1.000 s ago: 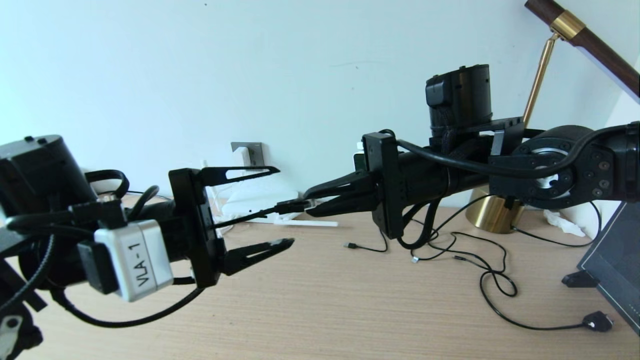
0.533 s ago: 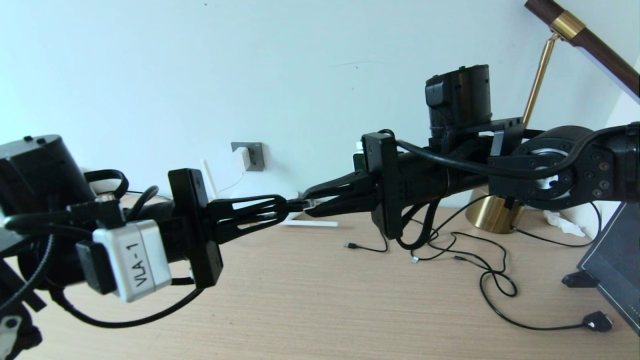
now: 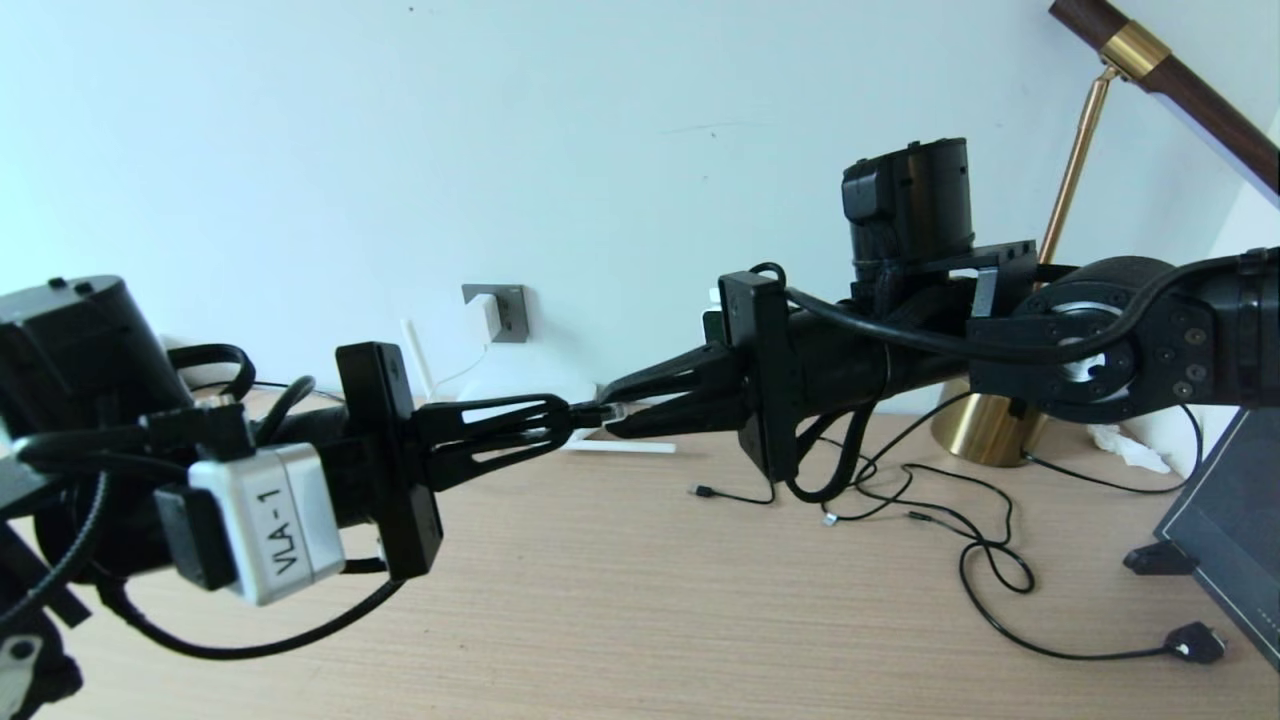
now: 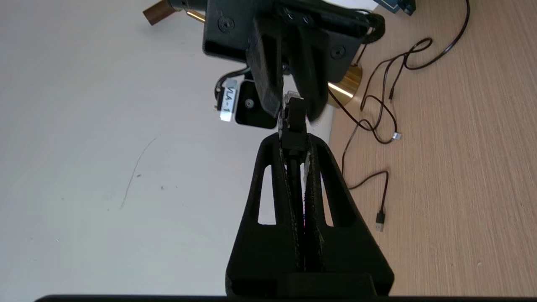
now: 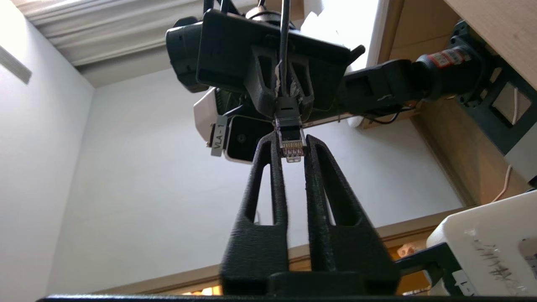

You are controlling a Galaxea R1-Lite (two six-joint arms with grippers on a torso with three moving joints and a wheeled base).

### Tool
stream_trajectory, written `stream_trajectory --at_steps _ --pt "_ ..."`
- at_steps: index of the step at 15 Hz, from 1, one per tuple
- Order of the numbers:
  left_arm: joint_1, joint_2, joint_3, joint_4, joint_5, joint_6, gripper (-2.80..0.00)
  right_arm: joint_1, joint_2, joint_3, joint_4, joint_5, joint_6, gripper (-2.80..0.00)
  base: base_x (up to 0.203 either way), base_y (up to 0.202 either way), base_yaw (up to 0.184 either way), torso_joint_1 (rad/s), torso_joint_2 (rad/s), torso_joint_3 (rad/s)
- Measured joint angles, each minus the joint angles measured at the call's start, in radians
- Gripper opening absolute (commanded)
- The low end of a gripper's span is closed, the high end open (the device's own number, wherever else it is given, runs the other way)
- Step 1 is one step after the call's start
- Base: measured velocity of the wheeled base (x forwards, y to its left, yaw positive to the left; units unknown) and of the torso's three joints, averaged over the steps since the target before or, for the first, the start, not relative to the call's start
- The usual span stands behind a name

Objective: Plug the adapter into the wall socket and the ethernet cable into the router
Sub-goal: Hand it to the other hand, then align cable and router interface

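While the left hand (image 3: 560, 418), level above the worktop (image 3: 620, 600), pinches the ethernet cable (image 3: 590, 409) behind its plug, the right hand (image 3: 612, 405) faces it tip to tip, fingers slightly parted around that plug.

You have both grippers nose to nose above the desk (image 3: 620, 600), blocking each other's forward path. Open desk lies beneath them at the near side. Loose thin cables (image 3: 960, 540) litter the right, and a brass lamp base (image 3: 985, 430) stands behind them.
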Motion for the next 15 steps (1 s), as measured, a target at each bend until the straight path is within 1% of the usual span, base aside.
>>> stream_trajectory --at_steps 2,6,8,9,10,11,13,15 --pt "0.0 -0.002 0.0 -0.004 0.0 0.0 -2.8 0.0 0.0 0.005 0.0 -0.022 -0.002 0.0 0.0 0.0 0.0 0.0 0.0 0.0" --pt "0.005 -0.014 0.006 -0.004 0.0 -0.001 -2.8 -0.012 -0.02 0.024 -0.004 -0.023 -0.008 0.0 0.0 0.0 0.0 0.0 0.0 0.0" --pt "0.01 -0.031 0.019 -0.004 0.0 -0.01 -2.8 -0.049 -0.053 0.042 -0.005 -0.024 -0.03 0.0 0.0 0.0 0.0 0.0 0.0 0.0" --pt "0.013 -0.045 0.033 -0.004 -0.001 -0.031 -2.8 -0.082 -0.076 0.054 -0.004 -0.032 -0.04 0.0 0.0 0.0 0.0 0.0 0.0 0.0" --pt "0.017 -0.062 0.043 -0.004 0.0 -0.072 -2.8 -0.12 -0.103 0.069 -0.004 -0.042 -0.048 -2.8 0.0 0.0 0.0 0.0 0.0 0.0" --pt "0.026 -0.08 0.049 -0.004 0.004 -0.136 -2.8 -0.167 -0.138 0.094 -0.004 -0.052 -0.059 -2.8 0.0 0.0 0.0 0.0 0.0 0.0" --pt "0.053 -0.118 0.066 -0.003 0.036 -0.316 -2.8 -0.255 -0.223 0.166 -0.004 -0.062 -0.111 -2.8 0.0 0.0 0.0 0.0 0.0 0.0" --pt "0.072 -0.177 0.09 0.008 0.112 -0.548 -2.8 -0.349 -0.333 0.256 -0.003 -0.067 -0.173 -2.8 0.0 0.0 0.0 0.0 0.0 0.0"
